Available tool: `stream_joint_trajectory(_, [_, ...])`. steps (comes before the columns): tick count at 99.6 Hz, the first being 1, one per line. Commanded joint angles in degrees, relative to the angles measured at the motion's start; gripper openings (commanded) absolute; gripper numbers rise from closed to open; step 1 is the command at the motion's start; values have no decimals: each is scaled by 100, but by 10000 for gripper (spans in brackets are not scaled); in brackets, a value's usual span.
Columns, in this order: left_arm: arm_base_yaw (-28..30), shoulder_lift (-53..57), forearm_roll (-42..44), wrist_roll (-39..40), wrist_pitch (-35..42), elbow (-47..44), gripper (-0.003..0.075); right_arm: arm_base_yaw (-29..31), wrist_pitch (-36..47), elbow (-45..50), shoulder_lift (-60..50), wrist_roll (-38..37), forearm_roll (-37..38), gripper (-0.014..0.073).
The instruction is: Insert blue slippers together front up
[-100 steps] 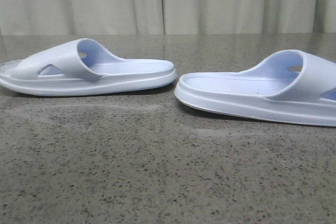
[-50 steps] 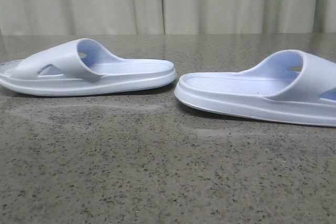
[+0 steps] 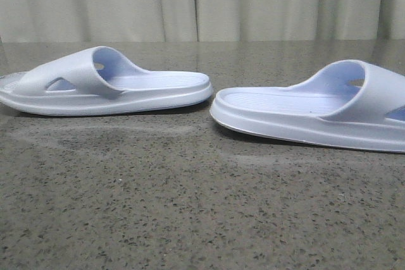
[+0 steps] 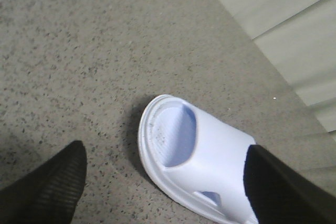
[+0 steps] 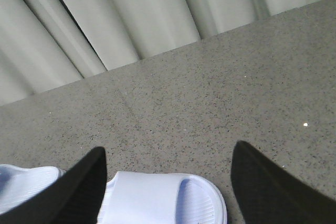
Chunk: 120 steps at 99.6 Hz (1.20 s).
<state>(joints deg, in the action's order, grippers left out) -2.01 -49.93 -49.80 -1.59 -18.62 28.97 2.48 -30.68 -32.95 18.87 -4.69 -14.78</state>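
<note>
**Grey stone table, two pale slippers lying apart, both grippers spread wide**

Speckled grey stone is filling most of the front view as the table [image 3: 190, 207], with a pale pleated curtain [image 3: 202, 1] hanging behind its far edge. Two very pale blue slippers are resting sole-down on it, lying heel to heel with a narrow gap between them, not touching. The left slipper [image 3: 107, 86] is sitting slightly farther back, its strap toward the left. The right slipper [image 3: 310, 115] is sitting nearer, its strap toward the right and partly running out of view.

In the left wrist view the left gripper [image 4: 163, 192] is hovering above the toe end of the left slipper, jaws standing wide apart, one dark finger [image 4: 50, 187] over bare table and the other at the strap; it is gripping nothing.

In the right wrist view the right gripper [image 5: 168, 182] is likewise spread wide and holding nothing, with the right slipper showing between its fingers [image 5: 265, 184].
</note>
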Motion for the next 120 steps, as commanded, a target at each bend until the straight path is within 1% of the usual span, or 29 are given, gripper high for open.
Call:
stream_joint_trajectory(1, [-39, -301, -289, -13, 256, 236, 547, 33, 470, -183, 114, 49, -53, 435])
stream_joint_trajectory(15, [-39, -824, -325, -173, 245, 510, 547, 33, 470, -183, 114, 49, -53, 435])
stream_joint_trajectory(32, [-39, -1396, -555, -449, -104, 1001, 547, 33, 470, -183, 114, 49, -53, 435])
stream_joint_trajectory(42, [-39, -1669, -631, -460, -284, 1194, 547, 33, 470, -183, 114, 49, -53, 435])
stream_joint_trajectory(54, [-39, -1920, -757, -460, -306, 1287, 547, 33, 470, -183, 114, 49, -53, 435])
stream_joint_trajectory(66, [-39, -2110, -1094, -562, -293, 1302, 547, 33, 470, -183, 114, 49, -53, 435])
stream_joint_trajectory(88, [-39, -2532, -2425, -1571, -572, 1313, 547, 33, 528, -183, 114, 49, -53, 435])
stream_joint_trajectory(97, [-39, -2697, -2763, -1822, -718, 1325, 547, 33, 589, -183, 114, 49, -61, 435])
stream_joint_trajectory(120, [-39, -2973, -2982, -1822, -857, 1325, 547, 33, 609, -183, 114, 49, -61, 435])
